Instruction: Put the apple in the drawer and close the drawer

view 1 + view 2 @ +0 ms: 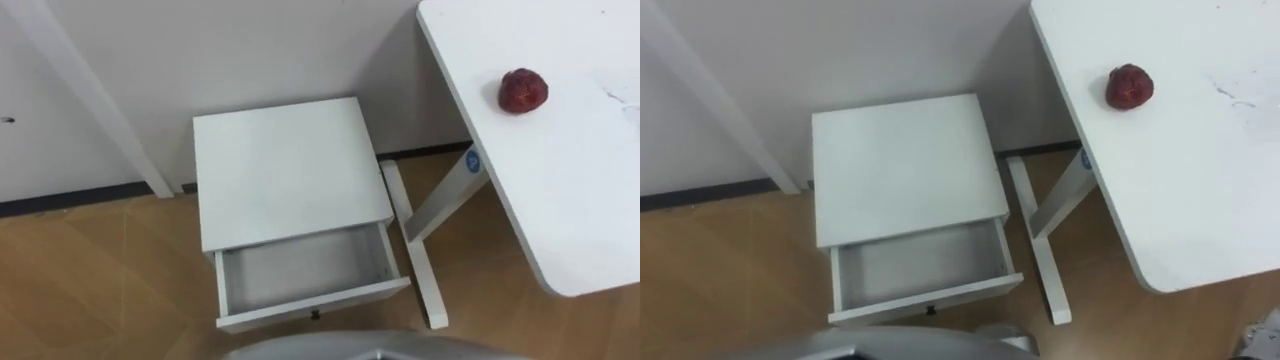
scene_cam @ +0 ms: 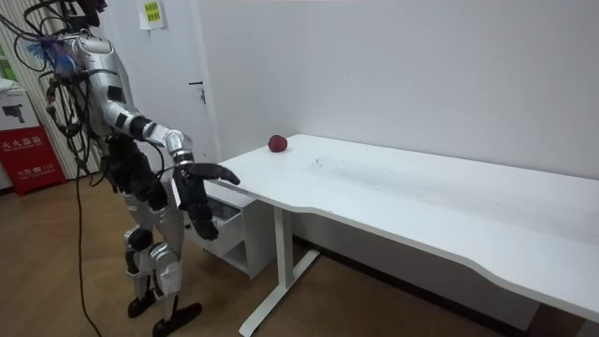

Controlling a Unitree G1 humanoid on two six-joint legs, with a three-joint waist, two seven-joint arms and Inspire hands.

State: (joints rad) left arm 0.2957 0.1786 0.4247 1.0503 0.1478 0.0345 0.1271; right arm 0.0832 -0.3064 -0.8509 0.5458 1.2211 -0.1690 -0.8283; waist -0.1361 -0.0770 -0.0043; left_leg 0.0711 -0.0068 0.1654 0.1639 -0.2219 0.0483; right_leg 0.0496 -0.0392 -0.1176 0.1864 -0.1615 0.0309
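By the white desk [image 1: 570,200] and the cabinet [image 1: 285,165] with its open drawer [image 1: 300,268], the right robot hand [image 2: 208,174] reached forward, fingers spread, the left robot hand [image 2: 200,217] hung slack-fingered, both well apart from the apple [image 1: 523,90] on the desk.

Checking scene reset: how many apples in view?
1. The red apple sits on the white table, near the end by the wall. The nightstand's open drawer looks empty, so none hidden there.
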